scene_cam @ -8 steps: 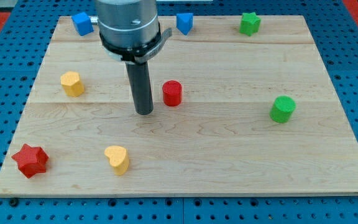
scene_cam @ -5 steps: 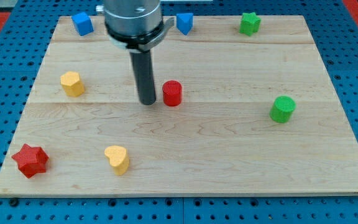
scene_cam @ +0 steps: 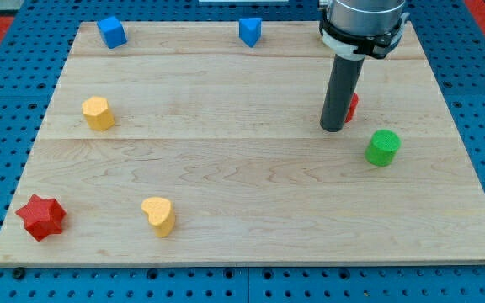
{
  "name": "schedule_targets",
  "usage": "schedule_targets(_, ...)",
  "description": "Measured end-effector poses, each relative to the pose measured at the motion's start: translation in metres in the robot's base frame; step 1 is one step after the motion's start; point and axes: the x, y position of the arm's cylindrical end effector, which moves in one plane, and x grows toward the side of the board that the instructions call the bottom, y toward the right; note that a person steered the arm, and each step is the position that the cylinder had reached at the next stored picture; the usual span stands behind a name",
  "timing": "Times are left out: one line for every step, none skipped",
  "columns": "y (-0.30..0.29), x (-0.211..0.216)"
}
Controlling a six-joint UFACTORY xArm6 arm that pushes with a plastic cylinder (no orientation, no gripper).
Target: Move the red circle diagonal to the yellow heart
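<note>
The red circle (scene_cam: pixel 353 107) is on the board's right half, mostly hidden behind the dark rod; only a sliver shows at the rod's right. My tip (scene_cam: pixel 333 129) rests on the board against the red circle's left side. The yellow heart (scene_cam: pixel 158 215) lies far off at the lower left of the board. The green star that stood at the top right is hidden behind the arm.
A green cylinder (scene_cam: pixel 383 147) stands just right of and below my tip. A yellow block (scene_cam: pixel 98 113) is at the left, a red star (scene_cam: pixel 40 217) at the lower left corner. Two blue blocks (scene_cam: pixel 112 32) (scene_cam: pixel 250 31) sit at the top edge.
My tip has swept far to the right, pushing the red circle from the board's middle to the right half. The arm now covers the green star. Other blocks have not moved.
</note>
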Motion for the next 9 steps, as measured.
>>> schedule_targets(0.000, 0.000)
schedule_targets(0.000, -0.002)
schedule_targets(0.000, -0.005)
schedule_targets(0.000, -0.009)
schedule_targets(0.000, -0.011)
schedule_targets(0.000, -0.014)
schedule_targets(-0.020, 0.000)
schedule_targets(-0.083, 0.012)
schedule_targets(-0.128, 0.012)
